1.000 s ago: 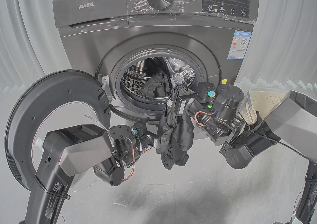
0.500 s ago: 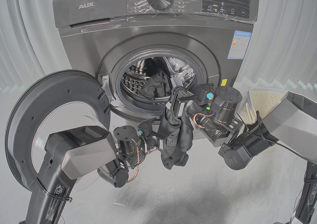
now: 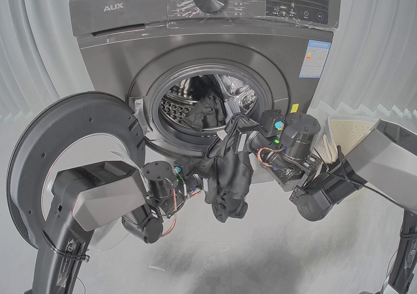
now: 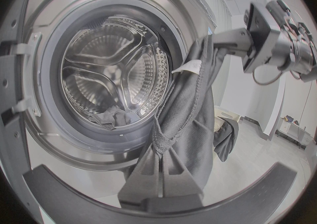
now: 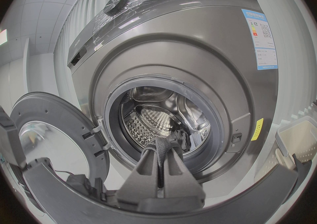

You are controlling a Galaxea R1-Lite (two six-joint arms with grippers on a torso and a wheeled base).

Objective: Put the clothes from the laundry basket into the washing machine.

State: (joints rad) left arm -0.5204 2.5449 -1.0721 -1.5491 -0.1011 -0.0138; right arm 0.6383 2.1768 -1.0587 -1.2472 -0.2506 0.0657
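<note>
In the head view, the washing machine (image 3: 204,43) stands with its door (image 3: 74,134) swung open toward 9 o'clock of the drum mouth (image 3: 208,104). A black garment (image 3: 228,169) hangs outside the drum, at about 6 o'clock of the mouth, held in two places. The right gripper (image 3: 232,130) has its upper edge near the lower rim. The left gripper (image 3: 208,180) has it lower down, at about 9 o'clock of the bundle. A dark piece (image 3: 204,112) already lies in the drum. The laundry basket (image 3: 352,132) sits at 3 o'clock of the mouth, behind the right arm.

In the left wrist view, the left gripper (image 4: 160,165) has its fingers pressed together on a gathered fold of the garment. The cloth runs up to the right gripper (image 4: 228,41), with the drum off to its left.

In the right wrist view, the right gripper (image 5: 160,165) has its fingers closed tight on a band of the fabric and points at the drum mouth.

The step in hand looks like taking hold of this garment with both grippers. The next move likely calls for both arms to move apart sideways, so the garment is stretched open. The fingers should stay closed meanwhile; otherwise the cloth may fall.
</note>
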